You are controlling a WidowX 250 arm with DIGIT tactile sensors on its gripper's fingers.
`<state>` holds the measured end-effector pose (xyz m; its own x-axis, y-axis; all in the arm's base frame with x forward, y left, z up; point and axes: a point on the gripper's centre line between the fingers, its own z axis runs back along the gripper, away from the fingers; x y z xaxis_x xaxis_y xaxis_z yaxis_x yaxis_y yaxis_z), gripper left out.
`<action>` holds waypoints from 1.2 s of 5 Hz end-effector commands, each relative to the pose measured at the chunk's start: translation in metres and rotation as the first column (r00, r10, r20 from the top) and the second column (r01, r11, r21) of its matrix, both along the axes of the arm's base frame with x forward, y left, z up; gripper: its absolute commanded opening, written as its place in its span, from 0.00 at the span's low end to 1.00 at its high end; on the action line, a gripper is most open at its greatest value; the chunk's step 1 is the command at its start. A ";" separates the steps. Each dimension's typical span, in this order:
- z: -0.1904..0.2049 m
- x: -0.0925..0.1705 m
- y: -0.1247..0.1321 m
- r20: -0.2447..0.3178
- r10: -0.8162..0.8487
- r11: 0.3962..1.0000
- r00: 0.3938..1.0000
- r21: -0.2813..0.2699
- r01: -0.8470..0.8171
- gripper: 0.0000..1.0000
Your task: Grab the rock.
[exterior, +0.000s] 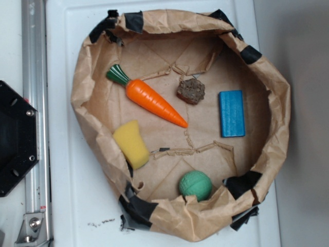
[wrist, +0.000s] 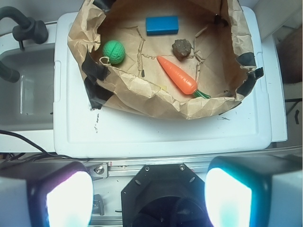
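Here rock (exterior: 190,91) sits blocky, no clear long axis.

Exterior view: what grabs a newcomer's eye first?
The crumpled brown paper ring, patched with black tape, walls in everything on the white lid. Inside it, the bright orange plastic carrot lies diagonally at upper left, with the small rough brown-grey rock just to its right, then the flat blue rectangular block. The yellow sponge wedge sits at left, the round green ball at the bottom.
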<state>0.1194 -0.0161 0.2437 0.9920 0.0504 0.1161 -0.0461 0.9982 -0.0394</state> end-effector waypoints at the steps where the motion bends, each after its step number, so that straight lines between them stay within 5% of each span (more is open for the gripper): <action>1: 0.000 0.000 0.000 0.000 0.000 1.000 1.000 0.000 0.000 1.00; 4: -0.087 0.122 0.075 0.081 -0.025 1.000 0.996 -0.010 0.025 1.00; 5: -0.133 0.161 0.084 0.010 0.010 1.000 1.000 -0.001 -0.010 1.00; 6: -0.155 0.173 0.076 -0.054 0.038 0.998 0.998 -0.043 -0.040 1.00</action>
<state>0.2842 0.0628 0.0745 0.9940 0.1090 -0.0009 -0.1087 0.9901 -0.0889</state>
